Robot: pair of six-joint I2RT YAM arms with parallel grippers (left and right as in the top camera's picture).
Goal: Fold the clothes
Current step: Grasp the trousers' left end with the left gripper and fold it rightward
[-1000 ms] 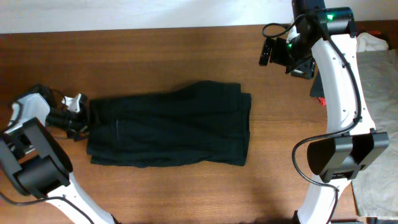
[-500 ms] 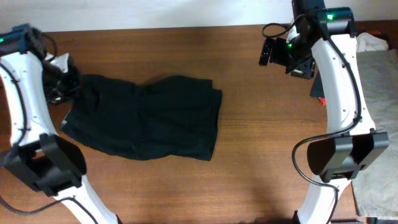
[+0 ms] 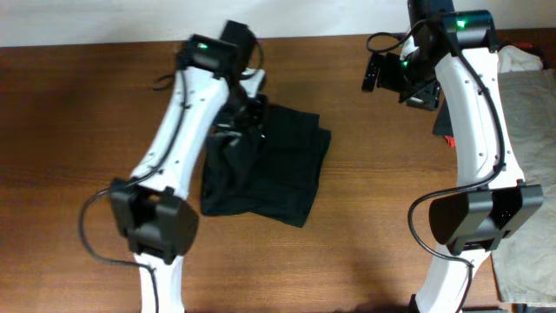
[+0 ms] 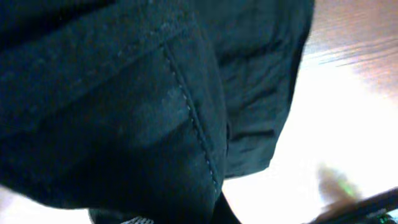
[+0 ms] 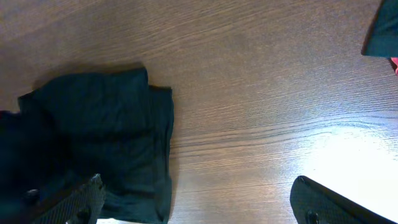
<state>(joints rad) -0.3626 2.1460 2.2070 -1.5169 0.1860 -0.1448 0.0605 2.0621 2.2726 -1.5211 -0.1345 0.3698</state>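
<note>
The clothes are one dark green-black garment [image 3: 282, 178] lying doubled over on the brown table [image 3: 87, 130]. My left gripper [image 3: 250, 111] hangs above its far edge, shut on a lifted fold of the cloth. That fold drapes down onto the rest. In the left wrist view the garment [image 4: 137, 106] fills about the left two thirds of the frame, a stitched seam runs across it, and it hides my fingertips. My right gripper [image 3: 393, 76] hovers apart at the back right, open and holding nothing. In its wrist view the garment [image 5: 99, 137] lies to the left, beyond one finger [image 5: 74, 199].
A grey cloth [image 3: 532, 130] and a white cloth [image 3: 521, 59] lie at the table's right edge. A small red thing [image 3: 446, 139] shows beside the right arm. In the right wrist view a dark item [image 5: 382, 31] sits at the top right corner.
My left arm has swung from the table's far left to the middle, carrying one end of the garment over the rest; the garment now lies about half as long. The right arm has not moved.
</note>
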